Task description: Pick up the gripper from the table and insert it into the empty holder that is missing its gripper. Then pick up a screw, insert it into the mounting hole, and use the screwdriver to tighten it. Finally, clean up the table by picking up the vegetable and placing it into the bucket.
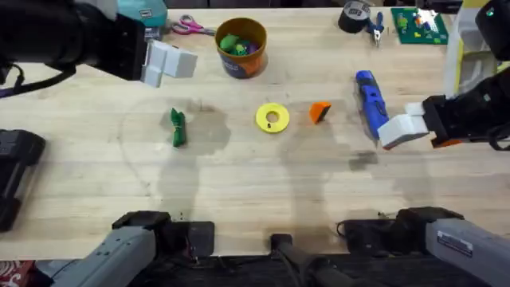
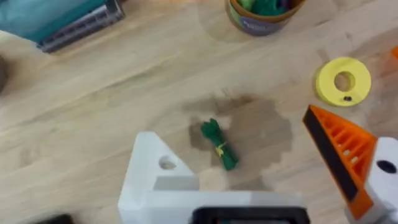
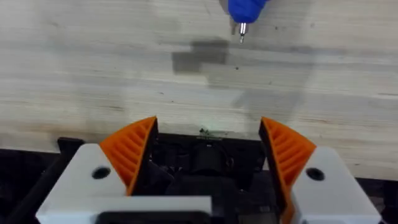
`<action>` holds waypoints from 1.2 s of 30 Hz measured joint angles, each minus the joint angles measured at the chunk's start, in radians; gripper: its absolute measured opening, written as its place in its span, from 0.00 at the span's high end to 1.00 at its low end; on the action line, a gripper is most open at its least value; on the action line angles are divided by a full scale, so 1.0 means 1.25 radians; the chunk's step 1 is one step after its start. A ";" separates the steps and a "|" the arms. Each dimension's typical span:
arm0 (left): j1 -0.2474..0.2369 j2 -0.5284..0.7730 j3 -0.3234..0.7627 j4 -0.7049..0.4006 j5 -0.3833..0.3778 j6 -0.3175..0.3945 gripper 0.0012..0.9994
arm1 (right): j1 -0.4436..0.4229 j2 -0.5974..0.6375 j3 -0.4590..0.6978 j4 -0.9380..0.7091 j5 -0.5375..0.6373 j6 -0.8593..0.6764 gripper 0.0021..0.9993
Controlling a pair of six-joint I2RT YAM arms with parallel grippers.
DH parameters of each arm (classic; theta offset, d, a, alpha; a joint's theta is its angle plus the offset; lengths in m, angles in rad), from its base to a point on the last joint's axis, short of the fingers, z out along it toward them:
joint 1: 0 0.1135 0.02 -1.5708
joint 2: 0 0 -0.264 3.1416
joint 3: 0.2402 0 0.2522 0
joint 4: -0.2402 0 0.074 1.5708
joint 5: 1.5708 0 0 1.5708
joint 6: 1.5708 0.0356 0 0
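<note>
Wood-grain table (image 1: 239, 191) – dark shadow around vegetable (image 1: 177, 127); both tools spread: left (image 2: 261, 180), right (image 3: 208, 155).

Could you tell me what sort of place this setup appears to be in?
Probably a robotics lab workbench: a wooden table carrying a blue screwdriver, pliers, a roll of black tape and a green circuit board, with two robot arms mounted at its near edge.

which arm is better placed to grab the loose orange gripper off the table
Right. The right gripper is open above the table near the orange gripper, with both pads fitted. The left gripper sits farther back, and one finger, the holder, lacks its pad.
</note>
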 joint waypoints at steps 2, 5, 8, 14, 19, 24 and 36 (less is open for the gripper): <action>0.000 -0.007 -0.001 0.017 0.000 0.002 0.01 | 0.000 0.000 0.000 0.000 0.000 0.000 0.00; 0.000 -0.048 -0.033 0.075 0.001 0.004 0.01 | 0.000 0.000 0.000 0.000 0.000 0.000 0.00; 0.000 -0.112 -0.103 0.145 0.005 0.006 0.01 | 0.000 0.000 0.000 0.000 0.000 0.000 0.00; 0.000 -0.235 -0.322 0.336 0.048 0.009 0.01 | 0.000 0.000 0.000 0.000 0.000 0.000 0.00; 0.000 -0.340 -0.514 0.508 0.098 0.009 0.01 | 0.000 0.000 0.000 0.000 0.000 0.000 0.00; 0.000 -0.494 -0.721 0.686 0.172 0.009 0.01 | 0.000 0.000 0.000 0.000 0.000 0.000 0.00; 0.000 -0.682 -0.894 0.775 0.273 -0.001 0.01 | 0.000 0.000 0.000 0.000 0.000 0.000 0.00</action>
